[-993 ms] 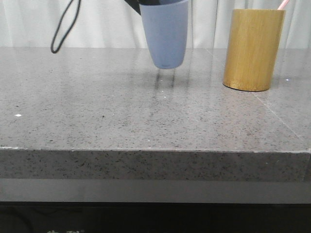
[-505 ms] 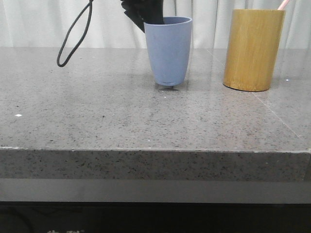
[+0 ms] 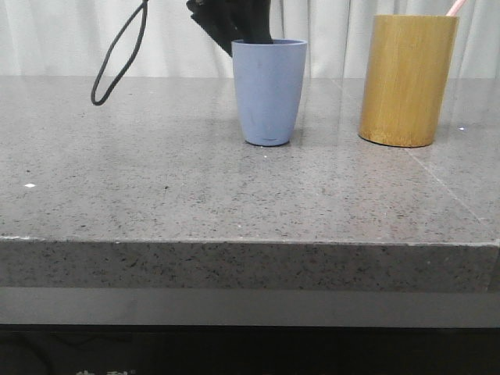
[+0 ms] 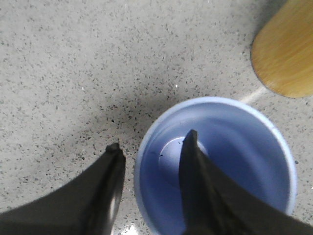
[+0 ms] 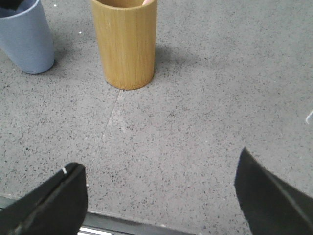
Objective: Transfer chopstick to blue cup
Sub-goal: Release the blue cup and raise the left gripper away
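A grey speckled stone desk (image 3: 156, 180) with a thick front edge fills the front view, with pale curtains (image 3: 47, 35) behind. The matte blue cup (image 3: 269, 92) stands upper centre; the left gripper (image 4: 150, 149) straddles its rim, one finger inside, narrowly parted. At upper right, a bamboo-like cylinder (image 3: 408, 78) holds the pink chopstick (image 3: 455, 7). The right gripper (image 5: 159, 188) spreads wide.

My front camera sits low, near the surface (image 3: 234, 195) edge, facing forward to the blue cup (image 3: 269, 92) and, beside it, the bamboo holder (image 3: 407, 80). My left wrist camera looks straight down, very close above the blue cup (image 4: 215, 166). My right wrist camera tilts down from farther off; it shares the blue cup (image 5: 27, 41) and the holder (image 5: 125, 44) with the front view.
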### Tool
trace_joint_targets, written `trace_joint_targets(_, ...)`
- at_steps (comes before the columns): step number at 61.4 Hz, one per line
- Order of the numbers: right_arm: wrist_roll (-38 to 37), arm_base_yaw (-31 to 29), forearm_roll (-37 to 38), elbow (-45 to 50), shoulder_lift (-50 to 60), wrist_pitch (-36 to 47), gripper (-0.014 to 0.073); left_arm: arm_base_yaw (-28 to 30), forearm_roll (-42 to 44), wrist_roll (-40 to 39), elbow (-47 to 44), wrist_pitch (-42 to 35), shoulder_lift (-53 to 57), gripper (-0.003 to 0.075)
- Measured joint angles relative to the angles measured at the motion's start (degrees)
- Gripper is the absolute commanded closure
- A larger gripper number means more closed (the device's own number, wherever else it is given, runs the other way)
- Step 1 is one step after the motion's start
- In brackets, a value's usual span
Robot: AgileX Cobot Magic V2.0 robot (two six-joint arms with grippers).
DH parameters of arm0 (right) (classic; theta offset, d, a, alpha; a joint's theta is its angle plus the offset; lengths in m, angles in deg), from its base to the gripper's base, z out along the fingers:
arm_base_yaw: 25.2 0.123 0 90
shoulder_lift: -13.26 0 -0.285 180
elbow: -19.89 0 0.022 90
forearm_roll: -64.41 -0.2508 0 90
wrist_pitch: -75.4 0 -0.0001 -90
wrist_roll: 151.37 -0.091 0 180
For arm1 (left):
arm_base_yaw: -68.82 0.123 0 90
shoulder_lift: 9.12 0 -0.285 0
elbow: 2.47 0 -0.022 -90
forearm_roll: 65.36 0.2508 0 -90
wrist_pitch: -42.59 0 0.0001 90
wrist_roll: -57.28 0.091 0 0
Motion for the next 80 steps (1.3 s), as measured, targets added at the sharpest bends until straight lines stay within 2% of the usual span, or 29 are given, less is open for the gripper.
trace_joint_targets(16, 0.00, 0.00, 0.00, 0.00, 0.00, -0.96, -0.0029, 0.00, 0.00, 0.00, 1.06, 2.26, 2.52, 0.0435)
trace_joint_targets(34, -0.57, 0.00, 0.00, 0.00, 0.00, -0.96, -0.0029, 0.00, 0.00, 0.00, 0.05, 3.61, 12.98, 0.0436)
trace_joint_targets(45, -5.69, -1.12, 3.64, -1.45, -0.47, -1.22, -0.0029, 0.00, 0.00, 0.00, -1.20, 3.65, 18.42, 0.0436)
trace_joint_targets(54, -8.80, -4.12, 6.14, -5.11, -2.68, -2.39, -0.0029, 0.00, 0.00, -0.10, -6.12, 3.78, 23.71, 0.0436)
trace_joint_targets(69, -9.72, -6.88, 4.66, -10.59, -9.41, -3.29, -0.0029, 0.00, 0.00, -1.54, -16.40, 3.98, 32.78, 0.0436)
trace_joint_targets(80, -9.72, -6.88, 2.27, -14.07, -15.87, -3.29, -0.0029, 0.00, 0.09, -1.96, -29.97, -0.09, 43.46, 0.0436)
